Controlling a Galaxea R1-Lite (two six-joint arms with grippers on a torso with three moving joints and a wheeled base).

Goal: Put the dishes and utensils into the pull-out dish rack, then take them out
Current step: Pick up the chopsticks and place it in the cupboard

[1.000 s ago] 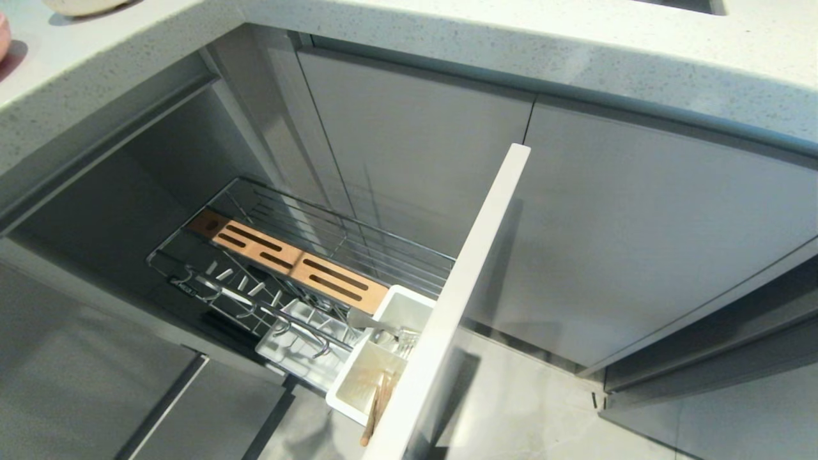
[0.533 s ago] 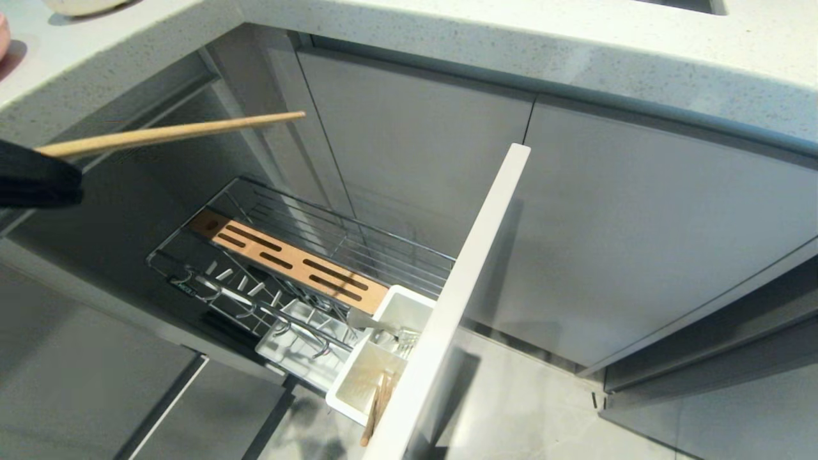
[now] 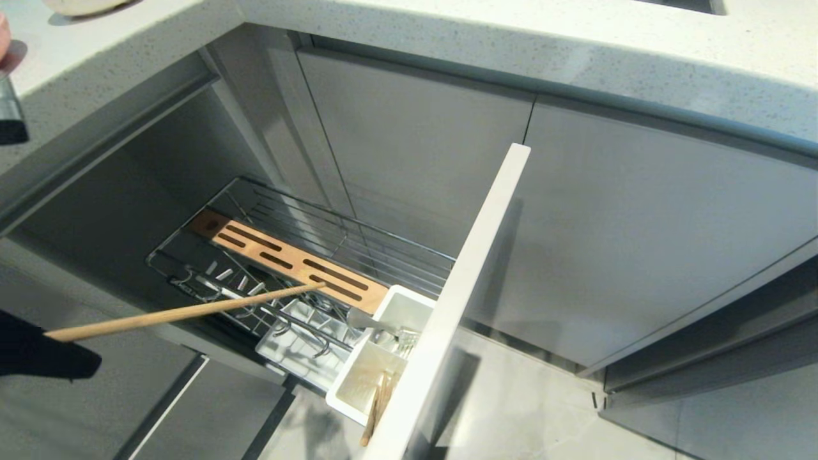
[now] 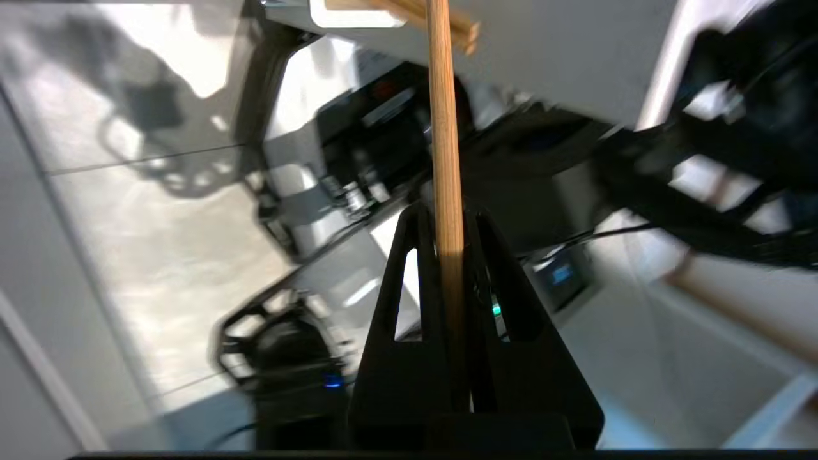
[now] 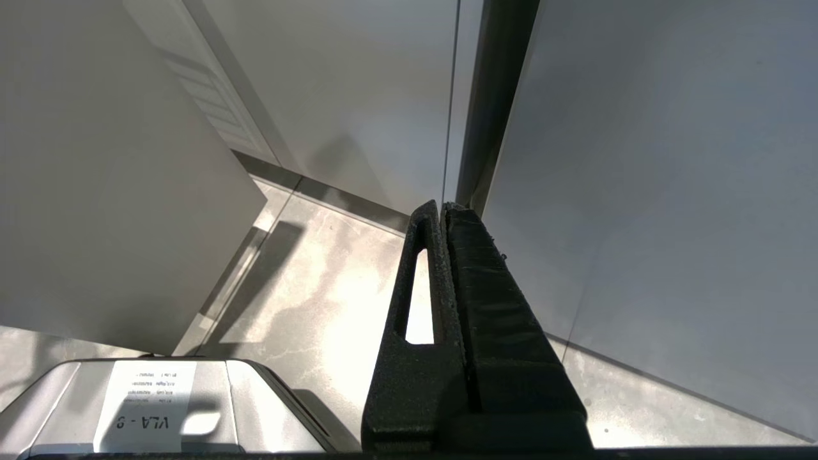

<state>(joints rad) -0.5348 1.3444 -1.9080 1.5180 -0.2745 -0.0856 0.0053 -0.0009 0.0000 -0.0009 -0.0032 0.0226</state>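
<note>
The pull-out dish rack (image 3: 358,246) stands drawn out, its tall pale front panel (image 3: 466,281) nearest me. My left gripper (image 3: 54,345) is at the lower left, shut on one light-wood chopstick (image 3: 185,312) whose tip reaches over the wire basket beside the wooden strip (image 3: 291,260). In the left wrist view the gripper (image 4: 447,214) pinches that chopstick (image 4: 444,128) lengthwise. Another chopstick (image 3: 377,402) leans in the white caddy (image 3: 358,390), and the grey spoon (image 3: 369,319) lies in the compartment behind. The white bowl (image 3: 80,5) and pink plate (image 3: 2,32) sit on the counter's far left edge. My right gripper (image 5: 443,207) is shut and empty.
The speckled countertop (image 3: 511,38) overhangs the rack. Plain grey cabinet doors (image 3: 639,243) stand to the right of the panel. Pale floor (image 3: 524,409) lies beyond the caddy. The right arm hangs above the floor (image 5: 307,306) between cabinet fronts.
My left gripper with the chopstick has come into the head view from the left and dropped low; the chopstick's tip has swung down from the cabinet front to just over the rack.
</note>
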